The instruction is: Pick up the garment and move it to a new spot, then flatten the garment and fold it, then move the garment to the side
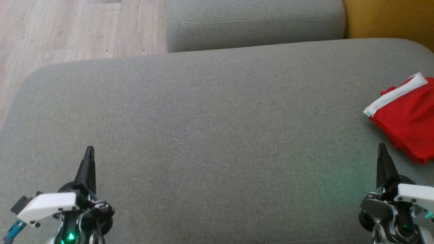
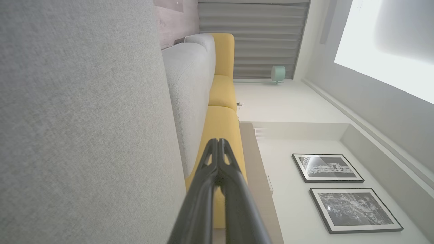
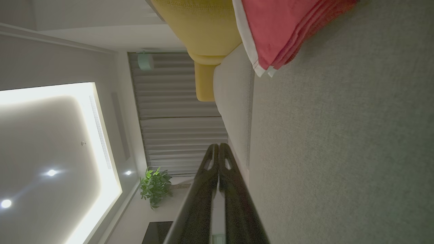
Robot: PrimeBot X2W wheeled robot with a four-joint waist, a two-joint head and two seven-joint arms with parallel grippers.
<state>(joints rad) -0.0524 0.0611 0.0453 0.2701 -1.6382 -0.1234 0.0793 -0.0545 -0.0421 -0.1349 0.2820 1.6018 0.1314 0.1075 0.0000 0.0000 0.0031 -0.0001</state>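
Surface: grey sofa cushion [image 1: 217, 128], broad and bare across the middle; second grey cushion [image 1: 254, 23] behind it, yellow cushion [image 1: 386, 20] at the far right, wood floor [image 1: 67, 30] at the far left.
Garment: red garment [image 1: 407, 118] with a white band [image 1: 393, 93], lying at the cushion's right side and cut by the frame edge; the right wrist view shows it stacked in several layers, so it looks folded.
Left pincer: left pincer [image 1: 90, 149] is closed tight with nothing in it, well above the cushion, well apart from the garment.
Right pincer: right pincer [image 1: 382, 145] has its fingers pressed together, empty, just beside the garment's near corner; contact cannot be told.
Risk, snag: a sideways swing of the right arm could catch that corner and drag the layers open.
Risk, slide: the garment's far side is out of frame, so a nudge rightward might push it off the cushion.
Risk, partial grip: pinching only the top layer would likely unfold the stack.
Writing: none readable on the garment or band; framed prints [image 2: 327, 167] on the wall are too small to make out any lettering.
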